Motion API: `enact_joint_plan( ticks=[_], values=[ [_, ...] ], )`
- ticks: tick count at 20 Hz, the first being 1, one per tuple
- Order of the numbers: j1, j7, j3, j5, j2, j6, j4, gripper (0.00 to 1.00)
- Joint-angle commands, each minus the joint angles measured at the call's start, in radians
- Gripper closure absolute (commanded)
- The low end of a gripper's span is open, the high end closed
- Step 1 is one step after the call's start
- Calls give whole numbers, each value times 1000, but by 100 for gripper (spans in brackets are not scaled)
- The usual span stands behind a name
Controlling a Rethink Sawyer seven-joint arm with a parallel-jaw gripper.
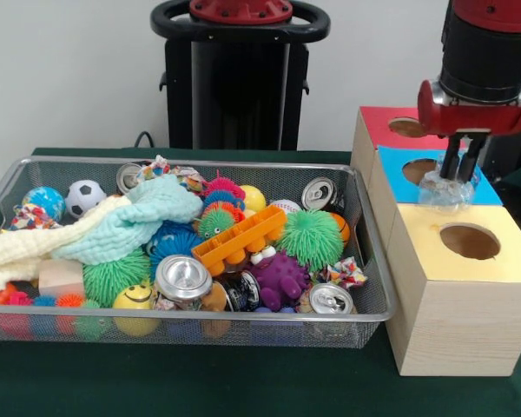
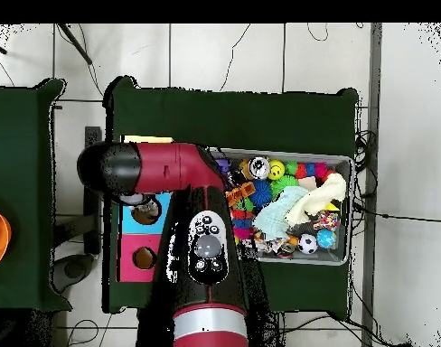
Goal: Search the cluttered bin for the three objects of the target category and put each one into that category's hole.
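My gripper hangs over the blue-topped wooden box, shut on a wad of clear, wrinkly plastic. The wad sits just above the blue top, beside and in front of its round hole. The silver wire-mesh bin lies to the left, full of toys. I cannot make out any other clear plastic wad among them. In the overhead view the red arm covers the gripper and the wad. There the bin is right of the arm.
A red-topped box stands behind the blue one and a yellow-topped box in front, each with a hole. The bin holds drink cans, spiky rubber balls, a pale cloth and an orange block. The pedestal stands behind.
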Motion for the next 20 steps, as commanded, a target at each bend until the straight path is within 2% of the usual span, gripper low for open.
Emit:
enact_joint_plan(
  ticks=[1, 3, 10, 20],
  values=[
    [-53, 211, 55, 88, 83, -59, 111, 100],
    [-58, 203, 57, 106, 89, -60, 120, 100],
    [-53, 161, 44, 102, 96, -65, 126, 100],
    [-57, 113, 45, 101, 37, 56, 144, 100]
  ],
)
